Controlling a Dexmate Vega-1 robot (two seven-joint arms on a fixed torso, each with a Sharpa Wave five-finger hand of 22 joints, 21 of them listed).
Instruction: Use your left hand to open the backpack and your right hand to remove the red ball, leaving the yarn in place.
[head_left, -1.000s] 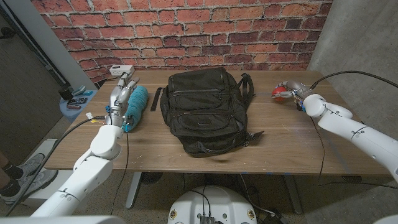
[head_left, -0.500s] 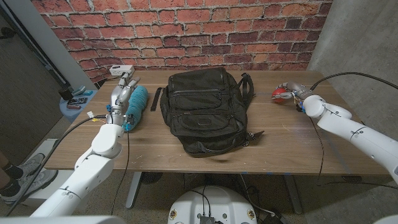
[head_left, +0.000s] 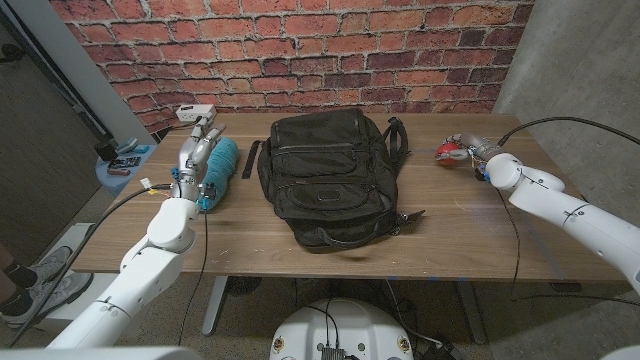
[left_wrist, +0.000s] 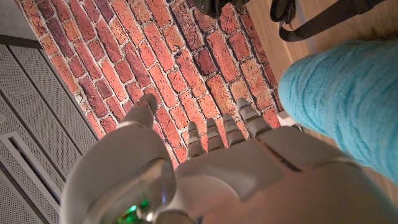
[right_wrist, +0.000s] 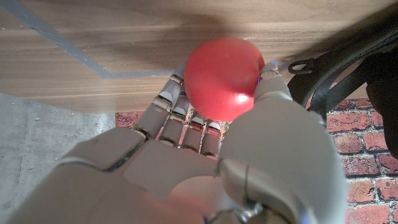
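Note:
The black backpack (head_left: 330, 175) lies in the middle of the table, its flap down. Left of it lies the teal yarn (head_left: 221, 168), outside the bag. My left hand (head_left: 193, 160) stands beside the yarn with straight fingers and holds nothing; in the left wrist view the left hand (left_wrist: 205, 162) points at the brick wall, with the yarn (left_wrist: 348, 99) alongside it. At the far right of the table my right hand (head_left: 472, 150) holds the red ball (head_left: 446, 152) low over the wood. In the right wrist view the ball (right_wrist: 224, 78) sits between the fingers and the thumb (right_wrist: 273, 84).
A small white box (head_left: 197, 112) sits at the table's back left. A low blue side table (head_left: 120, 160) with small items stands off the left edge. A loose black strap (head_left: 251, 160) lies between yarn and backpack. A backpack strap (right_wrist: 336, 68) lies near the ball.
The right hand's fingers have opened a little around the ball, which stays at the same spot. The left hand, yarn and backpack have not moved.

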